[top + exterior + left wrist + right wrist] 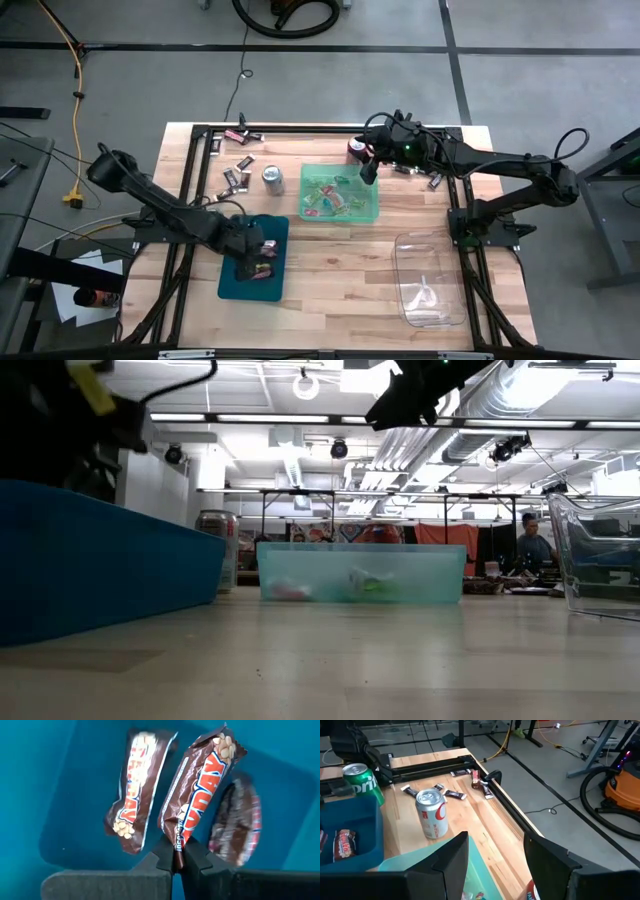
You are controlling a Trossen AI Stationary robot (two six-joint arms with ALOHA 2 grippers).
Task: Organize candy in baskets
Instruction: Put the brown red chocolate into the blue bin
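One brown, peanut-printed mini bar [200, 795] sits clenched in the left end effector [176, 860]; right end effector [495, 855] released.

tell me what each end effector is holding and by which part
The left end effector pinches a brown candy bar by its lower wrapper end, over the teal basket. The right end effector is open, holding nothing.

Dark teal basket [100, 565] close up, silver can [217, 550] beside light green basket [360, 572], clear basket [598, 555] far right.
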